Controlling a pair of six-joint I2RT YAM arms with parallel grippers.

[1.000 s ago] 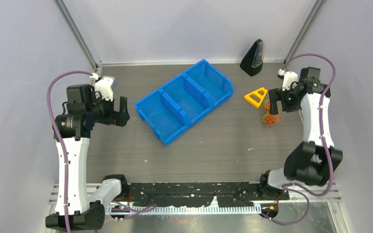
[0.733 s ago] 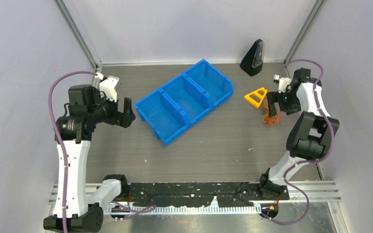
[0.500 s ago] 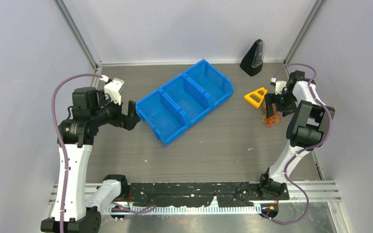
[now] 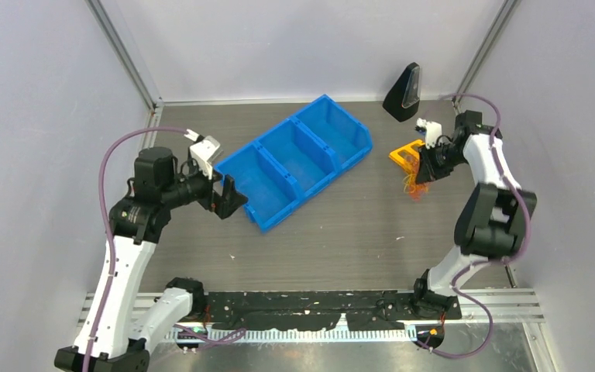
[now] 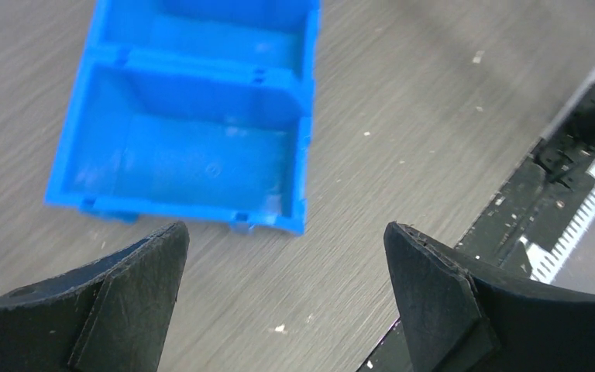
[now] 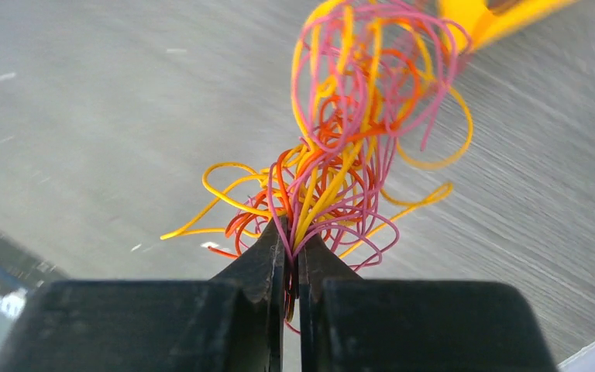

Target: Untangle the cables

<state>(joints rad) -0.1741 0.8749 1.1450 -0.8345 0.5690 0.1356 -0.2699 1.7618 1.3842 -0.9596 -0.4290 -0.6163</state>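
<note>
Now the right gripper (image 6: 290, 260) is clamped on the cables (image 6: 349, 132), its fingers pressed almost together with a tuft of strands pinched at their tips; a second ago it hung above the heap, and since then it has dropped, bitten and drawn the bundle leftward beside the yellow triangular piece (image 4: 404, 153); that reads as the first hold secured, though nothing is teased apart yet; the orange-yellow, red and pinkish-purple knot fans out directly beyond the fingertips, over the table (image 4: 341, 240), whether touching it or lifted clear I cannot tell; meanwhile the left gripper (image 5: 287, 256) has swung inward to hover by the near end of the blue bin (image 4: 321, 184), jaws spread wide and holding nothing, well apart from the cables; it must, I judge, cross over for a second hold.
</note>
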